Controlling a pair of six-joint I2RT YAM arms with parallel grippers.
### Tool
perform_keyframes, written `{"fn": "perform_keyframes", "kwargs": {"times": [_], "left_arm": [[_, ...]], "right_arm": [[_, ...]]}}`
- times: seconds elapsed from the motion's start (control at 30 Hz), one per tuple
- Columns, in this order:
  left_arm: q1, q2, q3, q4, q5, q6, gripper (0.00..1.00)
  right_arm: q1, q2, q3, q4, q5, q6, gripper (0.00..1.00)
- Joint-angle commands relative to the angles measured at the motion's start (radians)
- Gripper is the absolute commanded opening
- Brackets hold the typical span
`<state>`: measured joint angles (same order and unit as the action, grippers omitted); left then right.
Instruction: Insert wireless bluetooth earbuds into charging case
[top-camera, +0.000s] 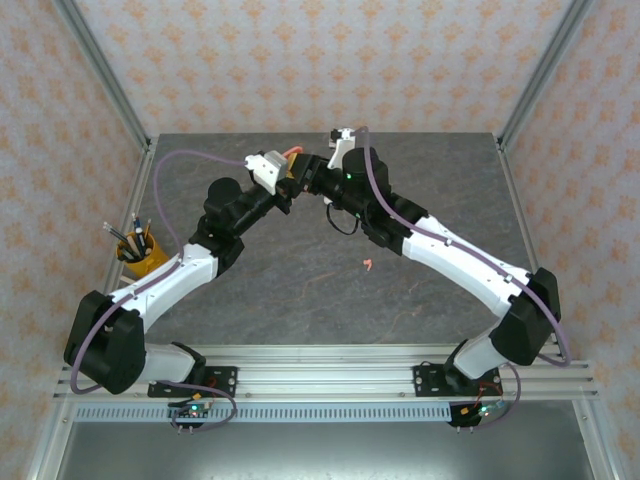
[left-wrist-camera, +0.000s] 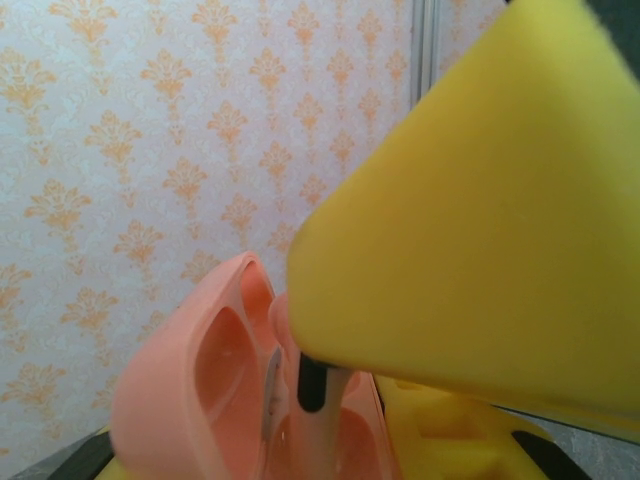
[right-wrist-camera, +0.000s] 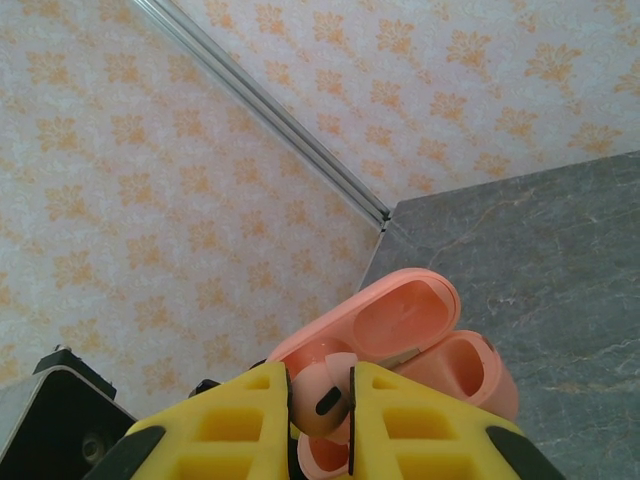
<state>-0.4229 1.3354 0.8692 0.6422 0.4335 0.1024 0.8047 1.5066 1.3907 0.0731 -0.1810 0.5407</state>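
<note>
The right pincer (right-wrist-camera: 320, 378) is closed narrow on a coral-pink earbud (right-wrist-camera: 322, 398). Its yellow fingertips press both sides of the bud's head, and the bud sits at the open mouth of the coral-pink charging case (right-wrist-camera: 410, 320). The case's lid stands hinged open behind the bud. The left pincer (top-camera: 288, 172) is partly open around the case body, gripping it over the far middle of the desk (top-camera: 300, 300), tip to tip with the right one. A second coral-pink earbud (top-camera: 367, 265) lies loose on the desk, nearer and to the right. A yellow cup (top-camera: 140, 262) of pens stands near the left edge.
</note>
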Motion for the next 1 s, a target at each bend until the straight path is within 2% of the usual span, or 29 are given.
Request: {"fn": "perform_keyframes", "kwargs": {"times": [0.0, 0.57, 0.97], "left_arm": [[-0.008, -0.002, 0.039, 0.077, 0.019, -0.009, 0.0], [-0.007, -0.002, 0.03, 0.069, 0.03, -0.01, 0.0], [-0.008, -0.005, 0.035, 0.073, 0.036, -0.013, 0.0]], "right_arm": [[0.037, 0.018, 0.016, -0.064, -0.035, -0.029, 0.18], [0.038, -0.062, -0.007, -0.065, -0.011, -0.045, 0.17], [0.039, -0.027, -0.001, -0.1, -0.017, -0.046, 0.16]]}}
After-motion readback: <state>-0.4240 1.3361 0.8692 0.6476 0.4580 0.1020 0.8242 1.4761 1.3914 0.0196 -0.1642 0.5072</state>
